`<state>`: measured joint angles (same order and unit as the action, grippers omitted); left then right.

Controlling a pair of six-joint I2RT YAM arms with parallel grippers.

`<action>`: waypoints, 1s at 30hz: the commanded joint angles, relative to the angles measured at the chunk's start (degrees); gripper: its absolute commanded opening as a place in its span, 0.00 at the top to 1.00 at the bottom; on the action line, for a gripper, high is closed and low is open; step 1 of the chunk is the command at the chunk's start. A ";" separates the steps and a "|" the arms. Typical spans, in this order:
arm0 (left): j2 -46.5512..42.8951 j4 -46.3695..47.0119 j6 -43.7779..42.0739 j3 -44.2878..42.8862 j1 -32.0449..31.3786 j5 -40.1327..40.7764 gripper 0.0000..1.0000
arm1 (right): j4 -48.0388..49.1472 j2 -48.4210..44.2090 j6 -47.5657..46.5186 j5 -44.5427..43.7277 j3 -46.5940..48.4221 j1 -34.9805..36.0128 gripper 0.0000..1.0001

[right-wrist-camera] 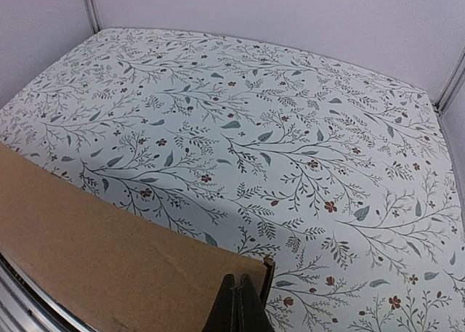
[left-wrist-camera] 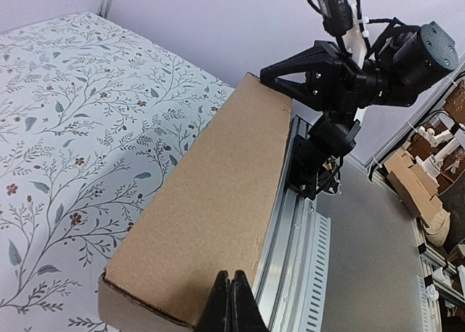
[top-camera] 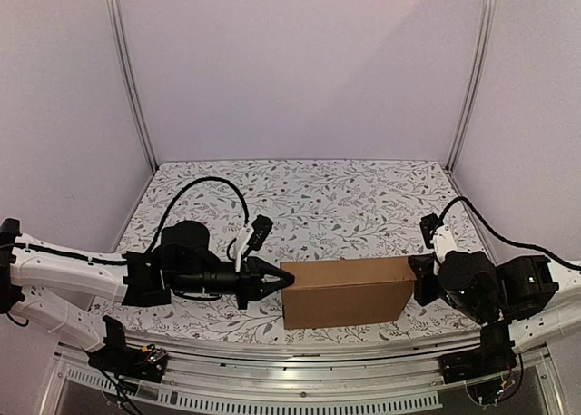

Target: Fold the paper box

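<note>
The paper box (top-camera: 345,291) is a closed brown carton lying lengthwise near the table's front edge. My left gripper (top-camera: 278,278) is shut with nothing in it, its tip against the box's left end. In the left wrist view the shut fingertips (left-wrist-camera: 230,280) sit over the near end of the box (left-wrist-camera: 211,201). My right gripper (top-camera: 420,281) is shut too, pressed to the box's right end. The right wrist view has its closed tips (right-wrist-camera: 237,284) at the corner of the box (right-wrist-camera: 102,252).
The floral tablecloth (top-camera: 336,202) spreads behind the box to the white back wall. A metal rail (top-camera: 300,351) runs along the table's front edge just below the box. Upright posts (top-camera: 127,70) stand at the back corners.
</note>
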<state>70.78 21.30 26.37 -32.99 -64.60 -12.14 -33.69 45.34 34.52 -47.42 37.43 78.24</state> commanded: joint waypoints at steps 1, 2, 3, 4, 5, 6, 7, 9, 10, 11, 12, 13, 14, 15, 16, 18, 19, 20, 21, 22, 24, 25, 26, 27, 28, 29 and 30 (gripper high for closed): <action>1.89 -9.96 -0.66 1.15 0.35 1.44 1.00 | -4.00 0.48 9.62 3.21 -5.93 -0.50 1.00; 1.97 -9.97 -0.60 1.14 0.35 1.49 1.00 | -4.18 0.66 11.23 4.25 -6.95 -0.48 1.00; 1.99 -9.96 -0.55 1.22 0.35 1.63 1.00 | -4.33 0.51 13.13 5.11 -7.96 -0.46 1.00; 2.00 -9.96 -0.60 1.26 0.34 1.70 1.00 | -4.50 0.26 14.04 5.62 -8.70 -0.49 1.00; 1.99 -9.91 -0.62 1.22 0.35 1.76 1.00 | -4.69 -0.13 15.00 5.91 -9.19 -0.48 1.00; 2.01 -9.94 -0.57 1.20 0.35 1.79 1.00 | -4.76 -0.85 15.67 5.89 -9.43 -0.47 1.00; 1.99 -9.96 -0.68 1.06 0.35 1.77 1.00 | -4.84 -1.57 15.71 5.66 -9.43 -0.50 1.00; 2.03 -10.33 -0.71 0.71 0.35 1.85 1.00 | -4.91 -2.64 15.15 4.85 -8.49 -0.53 1.00; 2.00 -10.58 -0.84 0.51 0.35 1.96 1.00 | -4.89 -2.81 14.41 4.47 -7.83 -0.47 1.00; 1.95 -10.91 -0.94 0.29 0.35 2.08 1.00 | -4.92 -2.75 13.90 4.06 -7.08 -0.49 1.00; 1.84 -11.19 -0.97 0.08 0.35 2.28 1.00 | -4.87 -2.46 13.27 3.74 -6.27 -0.46 1.00; 1.70 -11.39 -0.99 -0.08 0.35 2.55 1.00 | -4.82 -1.64 12.36 3.43 -5.37 -0.50 1.00; 1.46 -11.58 -1.05 -0.24 0.35 2.75 1.00 | -4.84 -0.81 11.76 3.20 -4.39 -0.53 1.00; 1.34 -11.99 -1.02 -0.54 0.35 2.98 1.00 | -4.87 -0.13 11.01 2.99 -3.52 -0.53 1.00; 1.22 -12.75 -1.01 -0.96 0.43 3.20 0.97 | -4.81 1.11 10.35 2.76 -2.56 -0.51 1.00; 1.16 -13.75 -1.22 -1.81 0.42 3.54 0.93 | -4.65 2.55 8.90 2.26 -0.96 -0.47 1.00; 1.04 -14.27 -1.33 -2.19 0.51 3.84 0.89 | -4.48 3.44 8.19 1.84 -0.24 -0.47 1.00; 0.92 -14.81 -1.42 -2.61 0.52 4.25 0.86 | -4.37 3.92 7.28 1.20 0.46 -0.50 1.00; 0.78 -15.47 -1.52 -3.13 0.59 4.56 0.83 | -4.16 4.52 6.73 0.71 1.24 -0.48 1.00; 0.60 -16.09 -1.63 -3.62 0.65 4.78 0.79 | -3.95 4.96 5.80 0.29 2.19 -0.46 1.00; -0.13 -17.78 -2.06 -5.11 0.74 4.82 0.74 | -3.82 6.05 3.79 -0.53 4.36 -0.48 0.96; -0.57 -18.85 -2.28 -5.94 0.78 4.92 0.70 | -3.71 6.50 2.61 -0.89 5.44 -0.53 0.94; -1.21 -19.88 -2.47 -6.95 0.79 5.12 0.66 | -3.71 6.77 1.72 -1.14 6.69 -0.54 0.92; -1.83 -20.89 -2.85 -8.19 0.79 5.47 0.58 | -3.74 7.29 -0.19 -1.43 7.91 -0.67 0.90; -2.46 -23.48 -3.25 -9.40 0.79 5.84 0.55 | -3.68 7.65 -1.33 -1.82 9.08 -0.68 0.87; -3.02 -25.12 -3.72 -10.66 0.79 6.33 0.52 | -3.73 7.79 -2.66 -2.38 10.52 -0.76 0.83; -3.46 -26.79 -4.11 -11.88 0.86 7.37 0.49 | -3.61 8.02 -4.18 -2.53 11.46 -1.03 0.80</action>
<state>69.32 5.72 24.18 -41.04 -64.45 -7.88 -36.38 52.88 36.62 -48.58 44.38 77.89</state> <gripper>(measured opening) 0.466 0.156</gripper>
